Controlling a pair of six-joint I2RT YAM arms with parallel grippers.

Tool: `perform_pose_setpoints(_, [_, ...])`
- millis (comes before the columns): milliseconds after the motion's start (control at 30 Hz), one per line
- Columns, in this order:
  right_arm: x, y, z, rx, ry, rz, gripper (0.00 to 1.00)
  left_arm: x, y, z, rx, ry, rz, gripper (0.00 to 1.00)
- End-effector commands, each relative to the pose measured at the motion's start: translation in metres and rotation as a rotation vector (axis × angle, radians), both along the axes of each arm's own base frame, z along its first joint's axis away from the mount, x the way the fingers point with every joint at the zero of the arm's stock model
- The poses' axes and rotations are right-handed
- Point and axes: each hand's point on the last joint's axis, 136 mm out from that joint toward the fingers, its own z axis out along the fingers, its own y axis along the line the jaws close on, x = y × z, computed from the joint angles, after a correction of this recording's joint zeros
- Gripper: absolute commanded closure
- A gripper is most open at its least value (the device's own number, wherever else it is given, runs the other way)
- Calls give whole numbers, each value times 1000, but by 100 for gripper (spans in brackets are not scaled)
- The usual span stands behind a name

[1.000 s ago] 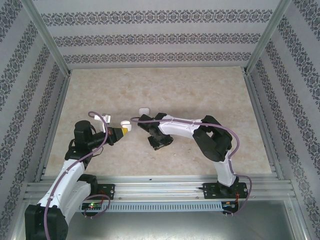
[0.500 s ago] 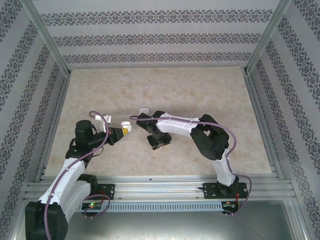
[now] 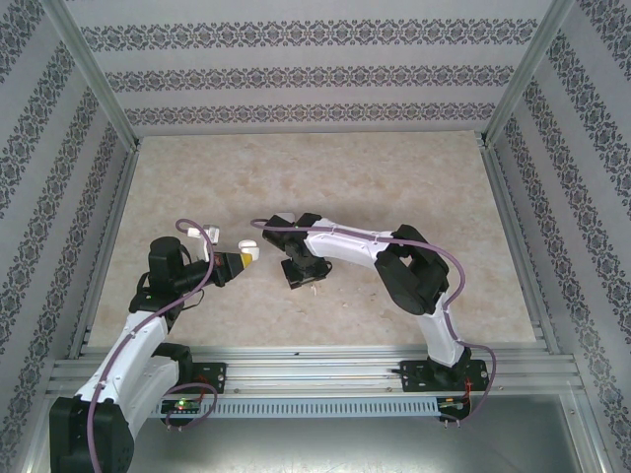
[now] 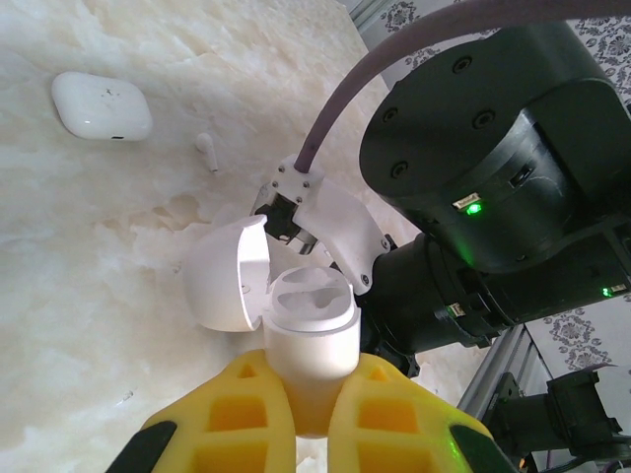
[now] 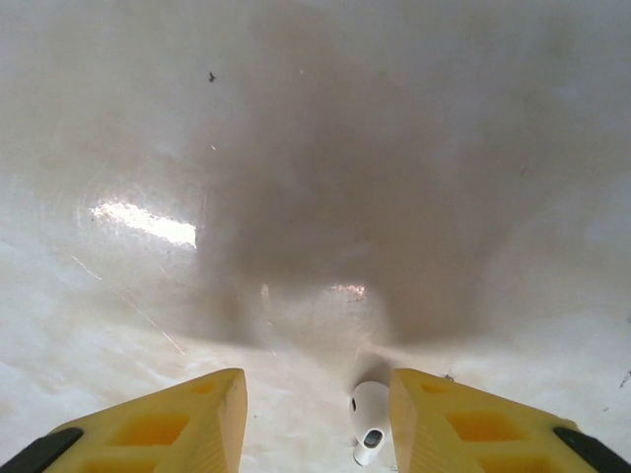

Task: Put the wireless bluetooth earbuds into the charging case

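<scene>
Marble table [image 3: 394,187], edges well off | left tool [image 4: 313,399] clamped on case [image 4: 311,320] | right tool [image 5: 315,409] apart around earbud [image 5: 369,416]

white arms [image 3: 345,248] with black joints [image 3: 419,281], purple cables [image 4: 347,94] and yellow fingers [image 4: 237,419].

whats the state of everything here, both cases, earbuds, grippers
left gripper: shut on the open charging case
right gripper: open, low over the table
open charging case: lid flipped open, clamped by its base
closed case: lid shut, lying flat on the table
earbud near the closed case: loose on the table
earbud at the right gripper: lying between its spread fingers, not gripped
</scene>
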Motion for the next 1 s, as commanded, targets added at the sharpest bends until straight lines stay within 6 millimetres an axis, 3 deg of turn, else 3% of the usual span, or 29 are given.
perform_pose_setpoints(0, [-3, -10, 6, -21, -6, -58, 58, -1, -3, 6, 2, -10, -12, 100])
perform_pose_setpoints(333, [-9, -22, -10, -35, 8, -156, 59, -1, -4, 6, -1, -11, -14, 100])
perform_pose_setpoints(600, [-6, -19, -21, -39, 8, -147, 64, -2, -5, 5, -5, -3, -23, 100])
perform_pose_setpoints(800, [-2, -17, -20, -44, 0, -123, 75, -5, -12, 4, -31, 9, -57, 100])
perform_pose_setpoints(967, [3, -19, -6, -39, -39, -114, 84, -8, -21, 8, -37, -27, -89, 100])
